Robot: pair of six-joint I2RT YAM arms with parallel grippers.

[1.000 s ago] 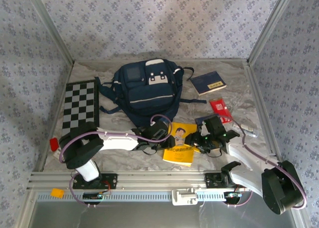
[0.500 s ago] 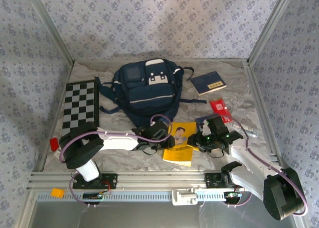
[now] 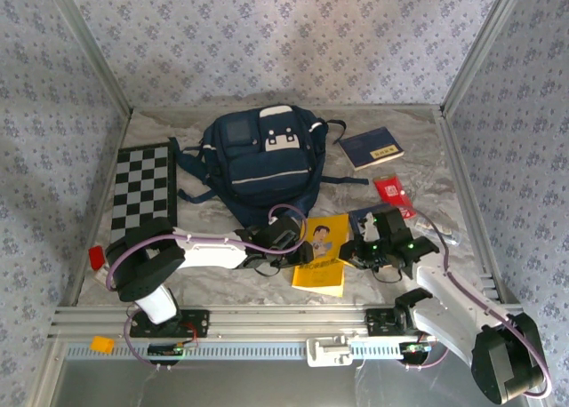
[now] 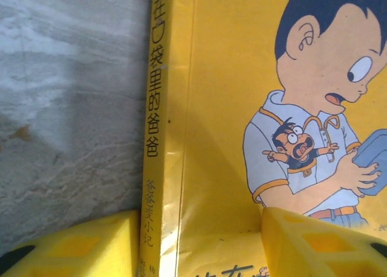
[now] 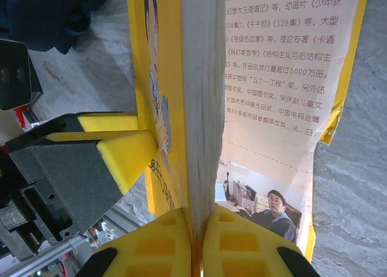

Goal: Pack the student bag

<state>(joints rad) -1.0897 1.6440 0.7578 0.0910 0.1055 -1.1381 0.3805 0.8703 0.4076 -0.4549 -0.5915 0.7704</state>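
Nearest, an aluminium rail (image 3: 284, 323) runs along the front edge of the surface (image 3: 231, 284) (a grey-white marbled sheet); both arm bases are bolted to it, and a small orange block (image 3: 102, 343) sits at its left end. Just beyond lies a bare strip; past it is the yellow book (image 3: 324, 247), with the two arms meeting over it. The right gripper (image 5: 198, 241) has its jaws closed tight on the book's page edge. The left gripper (image 4: 199, 234) has its jaws partly open astride the spine; one pad touches the front cover and nothing is gripped. A red packet (image 3: 391, 194) lies just beyond the right gripper; a small red object (image 3: 96, 258) sits at the left edge. A checkerboard (image 3: 142, 189) lies along the left side. The student bag (image 3: 262, 163) rests mid-rear, front pocket up, straps splayed to both sides; its near end is close to the book. A blue book (image 3: 371, 147) lies to its right, apart from it. Bare surface shows along the right side. Flower-patterned walls (image 3: 284, 34) close three sides, with metal posts (image 3: 89, 47) at the corners.
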